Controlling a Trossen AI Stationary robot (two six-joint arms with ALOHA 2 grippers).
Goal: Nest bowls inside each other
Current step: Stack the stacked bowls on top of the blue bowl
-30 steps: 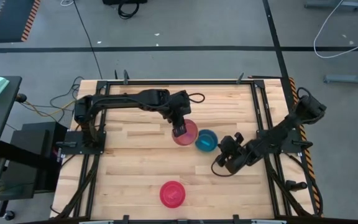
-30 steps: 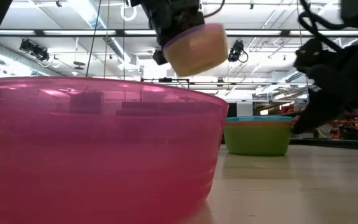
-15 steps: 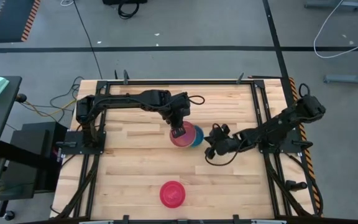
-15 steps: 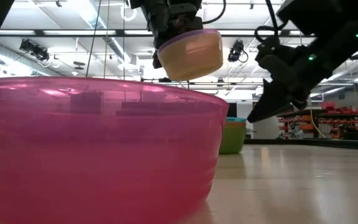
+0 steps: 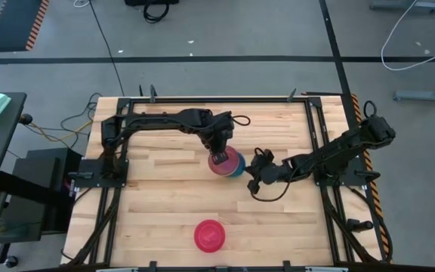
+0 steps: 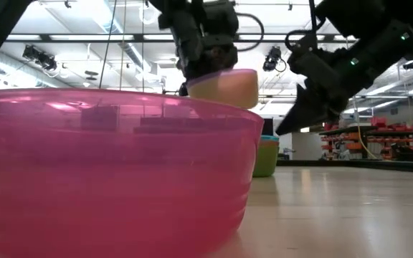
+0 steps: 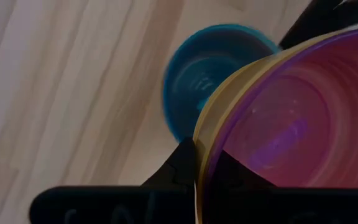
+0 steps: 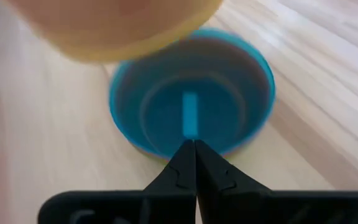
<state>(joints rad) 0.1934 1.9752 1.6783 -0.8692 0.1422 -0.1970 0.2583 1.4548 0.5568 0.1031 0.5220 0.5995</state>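
My left gripper (image 5: pixel 218 156) is shut on a purple bowl nested in a yellow one (image 5: pixel 227 162), (image 6: pixel 224 87), held in the air just left of and partly over the teal bowl (image 5: pixel 240 169). That teal bowl (image 8: pixel 191 106) tops an orange and a green one (image 6: pixel 266 154), and the stack rests base down on the table. My right gripper (image 5: pixel 252 182), (image 8: pixel 194 144) is shut, with its tips at the stack's right side. A pink-red bowl (image 5: pixel 209 236), (image 6: pixel 113 172) sits alone near the table's near edge. My left gripper pinches the rim (image 7: pixel 199 140) of the nested purple and yellow bowls, one finger (image 7: pixel 180 167) outside the yellow wall and one (image 7: pixel 232 169) inside the purple bowl. It comes from above, pointing down. The pair is lifted clear, mouth up and slightly tilted. My right gripper's shut fingertips stand at the teal bowl's rim (image 8: pixel 166 152), slanting down from the table's right. I cannot tell whether they touch it.
The pink-red bowl fills the low view's foreground. Bare wooden tabletop (image 5: pixel 157 189) lies on the left half and along the near edge. A dark metal frame (image 5: pixel 316 128) borders the table.
My left gripper carried the purple and yellow bowls down. My right gripper swung toward the table's left, up to the stack. The stack slid left along the table and now lies partly under the held bowls.
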